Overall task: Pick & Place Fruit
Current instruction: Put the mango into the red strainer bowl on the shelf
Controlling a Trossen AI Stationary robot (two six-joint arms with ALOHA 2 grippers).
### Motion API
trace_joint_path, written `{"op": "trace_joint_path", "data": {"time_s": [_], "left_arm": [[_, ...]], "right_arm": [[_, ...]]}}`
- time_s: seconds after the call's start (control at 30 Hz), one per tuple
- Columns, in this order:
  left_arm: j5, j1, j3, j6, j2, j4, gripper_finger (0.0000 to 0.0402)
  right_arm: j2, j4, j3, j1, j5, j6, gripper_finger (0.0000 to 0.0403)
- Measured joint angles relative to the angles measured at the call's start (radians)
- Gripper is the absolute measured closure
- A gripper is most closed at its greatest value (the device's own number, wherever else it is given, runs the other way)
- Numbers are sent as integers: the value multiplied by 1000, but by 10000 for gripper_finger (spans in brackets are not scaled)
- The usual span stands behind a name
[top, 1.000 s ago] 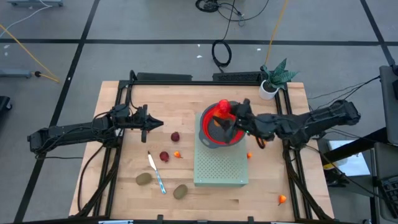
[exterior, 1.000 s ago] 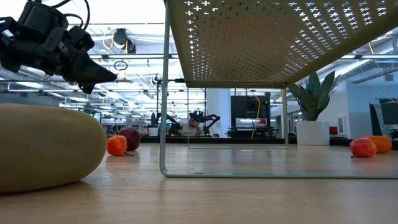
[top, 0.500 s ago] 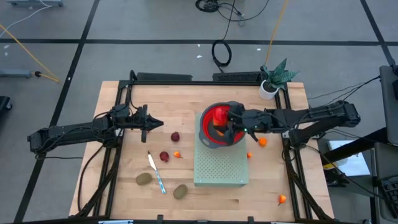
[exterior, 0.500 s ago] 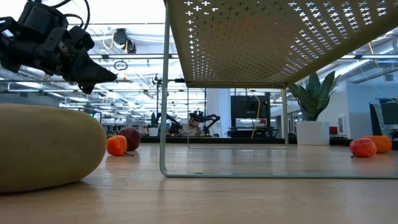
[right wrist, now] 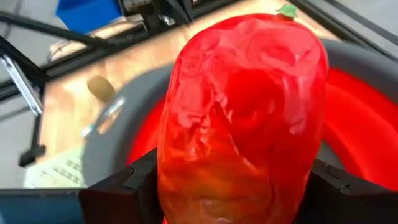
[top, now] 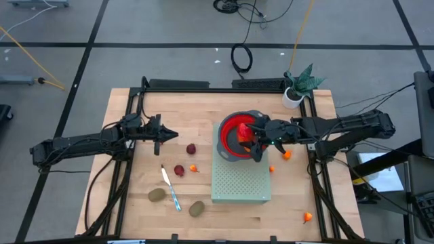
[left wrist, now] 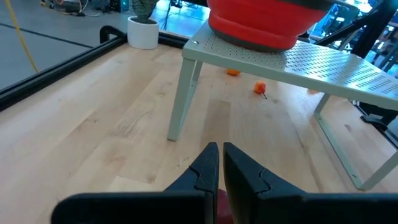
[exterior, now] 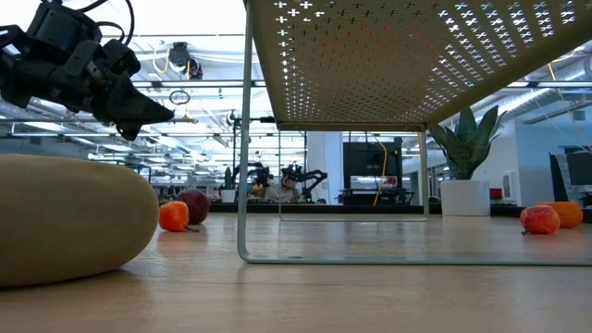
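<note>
Between the right gripper's (top: pixel 255 140) fingers sits the red-orange fruit (right wrist: pixel 239 109), clamped over the red bowl (top: pixel 230 135). Left gripper (top: pixel 171 136) hovers level, jaws pinched together, arm stretched low across the table (top: pixel 203 210).

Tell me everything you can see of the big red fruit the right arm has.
The elongated red-orange fruit is glossy and waxy-looking, red shading to orange at one end, with a small green stem tip at the other. The right gripper is shut on it, one dark finger on each flank. It hangs over the red bowl with the grey rim, which sits on the perforated stand. Whether the fruit touches the bowl cannot be told.
</note>
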Motion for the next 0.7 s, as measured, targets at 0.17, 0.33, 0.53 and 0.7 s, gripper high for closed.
{"op": "trace_joint_path", "data": {"time_s": [0.17,0.33,0.53,0.7], "left_arm": [[0,0,0,-52,0,0,380],[0,0,0,-103,0,0,380],[0,0,0,-98,0,0,380],[0,0,0,-97,0,0,380]], "right_arm": [[2,-12,0,-31,1,-47,169],[5,-44,0,-66,-55,-60,165],[5,-69,0,-93,-78,-83,164],[5,-69,0,-119,-108,-112,163]]}}
